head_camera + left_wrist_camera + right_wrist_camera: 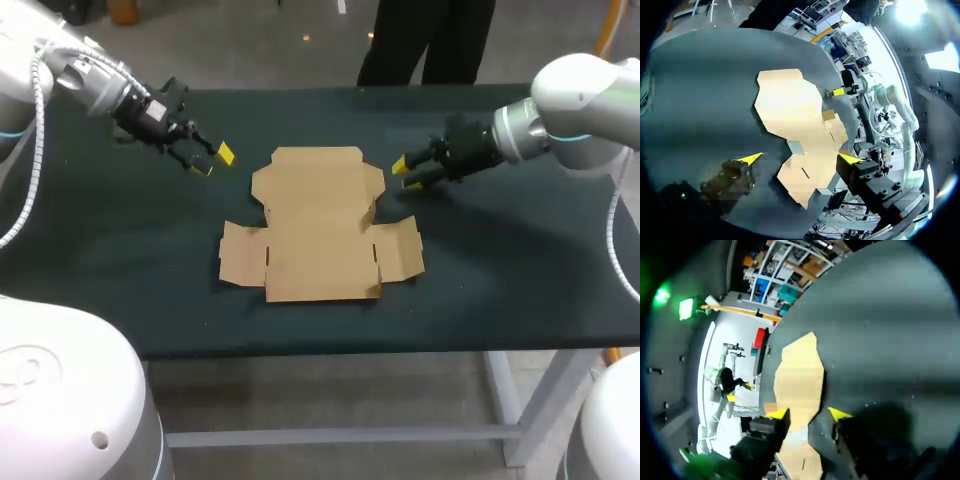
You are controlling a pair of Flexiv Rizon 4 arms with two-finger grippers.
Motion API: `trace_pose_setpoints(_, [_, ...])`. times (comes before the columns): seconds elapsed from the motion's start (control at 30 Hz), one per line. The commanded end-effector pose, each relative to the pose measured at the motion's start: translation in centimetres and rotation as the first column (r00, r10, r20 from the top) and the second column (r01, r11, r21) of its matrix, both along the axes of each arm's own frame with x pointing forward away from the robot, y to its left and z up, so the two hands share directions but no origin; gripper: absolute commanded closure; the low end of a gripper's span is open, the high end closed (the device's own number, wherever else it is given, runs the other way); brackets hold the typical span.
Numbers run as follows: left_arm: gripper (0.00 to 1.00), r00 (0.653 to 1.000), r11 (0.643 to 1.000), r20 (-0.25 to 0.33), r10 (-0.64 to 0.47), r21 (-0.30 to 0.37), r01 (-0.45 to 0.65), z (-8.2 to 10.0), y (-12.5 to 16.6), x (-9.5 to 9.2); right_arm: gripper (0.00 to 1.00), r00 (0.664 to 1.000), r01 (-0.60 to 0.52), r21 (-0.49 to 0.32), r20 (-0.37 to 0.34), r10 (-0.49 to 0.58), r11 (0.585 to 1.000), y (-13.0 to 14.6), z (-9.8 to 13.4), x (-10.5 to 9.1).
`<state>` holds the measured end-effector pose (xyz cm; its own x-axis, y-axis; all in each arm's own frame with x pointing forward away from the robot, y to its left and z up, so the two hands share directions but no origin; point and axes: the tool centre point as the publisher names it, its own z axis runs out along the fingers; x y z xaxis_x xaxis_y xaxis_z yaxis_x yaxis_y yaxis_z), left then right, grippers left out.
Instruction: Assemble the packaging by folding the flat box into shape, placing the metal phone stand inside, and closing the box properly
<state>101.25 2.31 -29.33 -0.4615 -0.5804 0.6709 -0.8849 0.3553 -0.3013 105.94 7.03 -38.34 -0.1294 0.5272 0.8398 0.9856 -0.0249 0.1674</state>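
The left end effector (212, 160) hung released, yellow tips well apart and nothing between them, just beyond the far-left corner of the flat box (318, 225). The right end effector (404, 174) was likewise spread and empty, close beside the box's far-right edge. I judged this flanking stance deliberate: with one on each side of the box, both could work opposite flaps together at the first fold.

The box lay unfolded on the bench (500, 270), its panels and side flaps spread out. One flap on its right side may have stood slightly proud, though the view was too poor to be sure. No metal phone stand showed anywhere near the box.

The left arm (90, 80) came in well above the bench from the box's far left, wrist angled down toward the cardboard. The right arm (580, 100) reached in slanting downward from the box's far right, fingers aimed at its edge. Neither touched the box.
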Motion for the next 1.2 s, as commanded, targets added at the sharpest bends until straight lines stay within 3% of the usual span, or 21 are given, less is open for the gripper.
trace_pose_setpoints(0.03, [0.00, 1.000, 1.000, -0.007, -0.007, 0.003, 0.007, 0.0, 0.1, 0.3, 0.51, 0.967, -0.223, 0.311, -0.051, 0.250, 0.924, 0.5, -0.7, 1.0])
trace_pose_setpoints(0.43, [0.00, 1.000, 1.000, -0.013, -0.002, 0.005, 0.002, -0.2, 0.2, 0.3, 0.52, 0.959, -0.252, 0.244, -0.069, 0.276, 0.937, 1.9, -1.4, 1.3])
trace_pose_setpoints(1.2, [0.00, 1.000, 1.000, -0.009, 0.002, -0.009, -0.002, -0.6, 0.6, -0.1, 0.52, 0.977, -0.106, 0.098, -0.173, 0.122, 0.990, 2.1, -0.6, 0.6])
